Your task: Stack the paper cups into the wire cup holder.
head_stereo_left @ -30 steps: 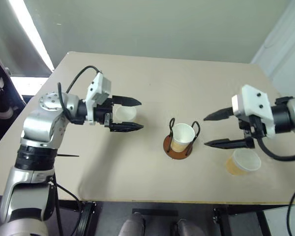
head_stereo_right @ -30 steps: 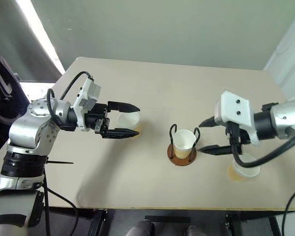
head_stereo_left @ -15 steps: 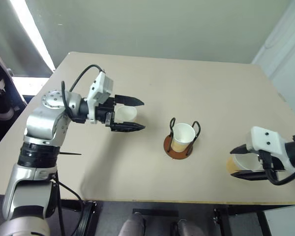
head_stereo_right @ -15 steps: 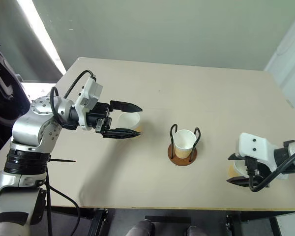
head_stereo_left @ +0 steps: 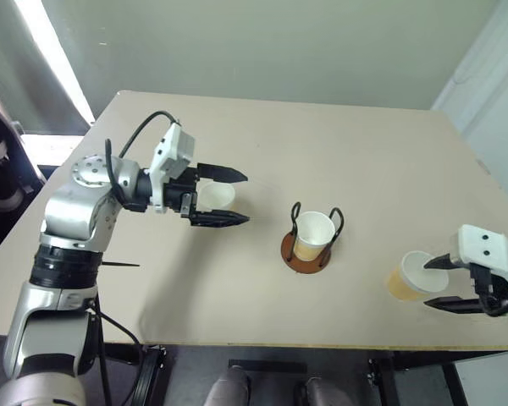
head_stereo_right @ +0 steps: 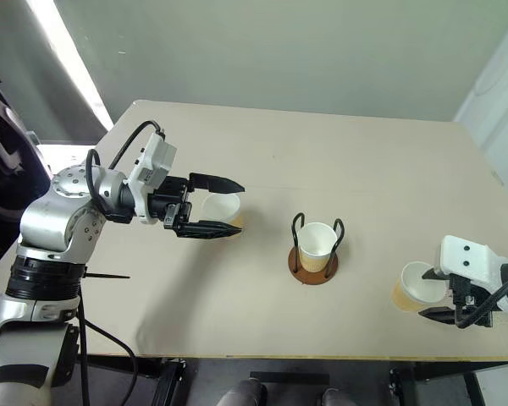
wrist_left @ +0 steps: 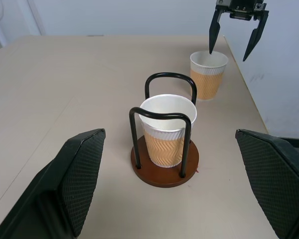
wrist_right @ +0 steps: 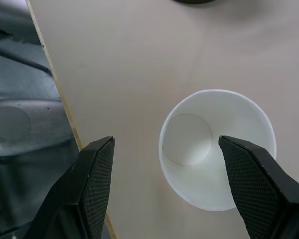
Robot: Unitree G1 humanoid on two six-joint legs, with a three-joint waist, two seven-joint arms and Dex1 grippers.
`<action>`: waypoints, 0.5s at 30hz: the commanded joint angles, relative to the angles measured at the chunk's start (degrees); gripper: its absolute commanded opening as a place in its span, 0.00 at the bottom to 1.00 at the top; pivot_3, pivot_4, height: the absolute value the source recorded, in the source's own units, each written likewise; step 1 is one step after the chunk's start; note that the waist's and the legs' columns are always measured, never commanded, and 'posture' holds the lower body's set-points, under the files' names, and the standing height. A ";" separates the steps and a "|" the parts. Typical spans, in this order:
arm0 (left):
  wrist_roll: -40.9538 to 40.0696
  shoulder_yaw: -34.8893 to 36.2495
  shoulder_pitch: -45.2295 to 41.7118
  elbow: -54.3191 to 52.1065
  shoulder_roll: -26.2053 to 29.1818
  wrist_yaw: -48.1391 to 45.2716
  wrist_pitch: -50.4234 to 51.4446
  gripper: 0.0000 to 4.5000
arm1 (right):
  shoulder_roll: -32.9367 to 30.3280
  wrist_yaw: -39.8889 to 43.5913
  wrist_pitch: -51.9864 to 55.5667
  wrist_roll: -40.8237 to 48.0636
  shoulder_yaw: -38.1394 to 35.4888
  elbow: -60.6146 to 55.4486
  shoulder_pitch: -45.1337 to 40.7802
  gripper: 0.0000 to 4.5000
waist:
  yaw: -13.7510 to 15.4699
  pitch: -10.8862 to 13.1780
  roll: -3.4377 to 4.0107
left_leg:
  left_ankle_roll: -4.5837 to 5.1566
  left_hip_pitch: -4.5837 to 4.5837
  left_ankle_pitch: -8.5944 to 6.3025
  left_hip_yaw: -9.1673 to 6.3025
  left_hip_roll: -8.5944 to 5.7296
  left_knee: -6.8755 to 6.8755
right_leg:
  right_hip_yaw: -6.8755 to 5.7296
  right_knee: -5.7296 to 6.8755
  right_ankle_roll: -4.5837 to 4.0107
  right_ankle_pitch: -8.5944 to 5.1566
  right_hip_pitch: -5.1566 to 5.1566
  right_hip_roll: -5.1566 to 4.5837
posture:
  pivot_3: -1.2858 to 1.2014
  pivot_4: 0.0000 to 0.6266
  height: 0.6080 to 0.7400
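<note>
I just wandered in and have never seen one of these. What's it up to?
It is stacking paper cups. One cup already sits in the wire holder. The right hand hangs open by a cup at the table edge; the left hand hangs open high above the table, not gripping anything.

Tan zigzag-patterned paper cups (wrist_left: 168, 133), reddish-brown holder base (wrist_left: 164, 173), black fingers (wrist_left: 79, 179)

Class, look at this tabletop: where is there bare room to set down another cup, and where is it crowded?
Bare: the table's far half, beyond the wire cup holder, and the stretch between holder and left gripper. Crowded: the near right edge, where the open right gripper flanks a paper cup.
</note>
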 commanded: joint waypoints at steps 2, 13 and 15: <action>-0.08 1.42 -1.32 -0.90 1.04 -0.28 -0.48 1.00 | -1.77 -0.62 -4.64 -3.45 3.13 2.64 -1.07 0.75 | 0.00 0.00 0.00 | 0.01 -0.01 0.00 0.00 0.00 0.02 | 0.00 0.00 0.01 0.00 0.00 0.00 | 0.52 0.24 1.00; -0.21 1.67 -0.94 -1.50 1.74 0.26 -0.13 1.00 | -1.23 -1.21 -11.54 -8.15 14.97 8.43 -9.74 0.75 | -0.07 0.00 0.00 | 0.04 0.01 -0.01 0.01 0.02 0.06 | 0.01 0.02 0.03 0.02 0.01 0.00 | 0.52 0.24 1.00; -0.27 1.77 -0.76 -1.66 1.97 0.36 -0.11 1.00 | -0.94 -1.03 -11.63 -7.97 16.11 8.80 -11.37 0.62 | -0.06 0.00 0.00 | 0.04 0.00 -0.01 0.00 0.02 0.05 | 0.01 0.02 0.03 0.02 0.00 0.00 | 0.52 0.24 1.00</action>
